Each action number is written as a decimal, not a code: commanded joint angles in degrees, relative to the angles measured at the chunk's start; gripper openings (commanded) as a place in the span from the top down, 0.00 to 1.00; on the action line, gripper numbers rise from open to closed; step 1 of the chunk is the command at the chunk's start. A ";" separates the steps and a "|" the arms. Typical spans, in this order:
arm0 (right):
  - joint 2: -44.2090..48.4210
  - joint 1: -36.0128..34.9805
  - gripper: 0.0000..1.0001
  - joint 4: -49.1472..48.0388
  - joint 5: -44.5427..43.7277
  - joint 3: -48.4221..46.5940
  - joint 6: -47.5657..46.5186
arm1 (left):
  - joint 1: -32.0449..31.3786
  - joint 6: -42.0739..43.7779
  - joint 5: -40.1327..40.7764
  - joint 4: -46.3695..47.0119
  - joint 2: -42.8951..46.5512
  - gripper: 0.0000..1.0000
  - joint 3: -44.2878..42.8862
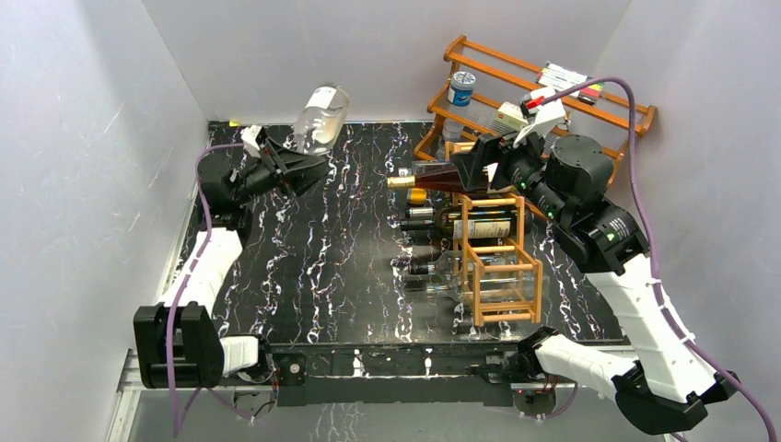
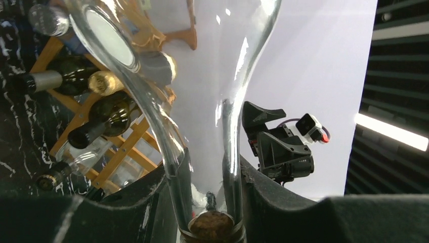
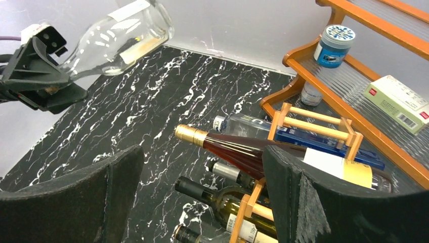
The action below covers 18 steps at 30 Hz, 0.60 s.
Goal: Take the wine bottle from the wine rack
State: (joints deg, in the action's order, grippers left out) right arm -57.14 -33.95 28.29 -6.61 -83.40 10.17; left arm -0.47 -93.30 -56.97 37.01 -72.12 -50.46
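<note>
A clear glass wine bottle (image 1: 320,118) hangs in the air at the back left, base up, well away from the wine rack (image 1: 497,258). My left gripper (image 1: 297,164) is shut on its corked neck (image 2: 202,172), one pad on each side. The orange-brown lattice rack holds several bottles lying with their necks to the left. A red wine bottle with a gold cap (image 3: 238,149) lies along its top. My right gripper (image 3: 200,169) hovers open over that bottle's body, gripping nothing.
A two-tier wooden shelf (image 1: 589,92) stands at the back right behind the rack, holding a blue-lidded jar (image 3: 334,43) and a small box (image 3: 399,101). White walls close in on the left, back and right. The black marbled tabletop (image 1: 322,267) lies between the arms.
</note>
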 commanded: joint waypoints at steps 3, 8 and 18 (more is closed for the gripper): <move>0.34 -0.38 0.02 -6.69 3.72 1.21 -0.94 | 1.37 13.94 -2.19 -4.42 11.44 1.00 0.90; 0.67 -0.41 0.02 -8.20 4.52 3.56 0.30 | 1.42 24.47 -1.12 -19.99 16.36 1.00 3.34; 0.45 -0.41 0.02 -8.74 4.43 6.13 0.41 | 1.35 34.30 5.72 -40.43 22.77 1.00 8.71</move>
State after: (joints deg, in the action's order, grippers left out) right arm -57.36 -34.15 23.55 -2.55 -78.02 10.55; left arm 0.99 -69.67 -50.68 -2.50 -55.11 -39.79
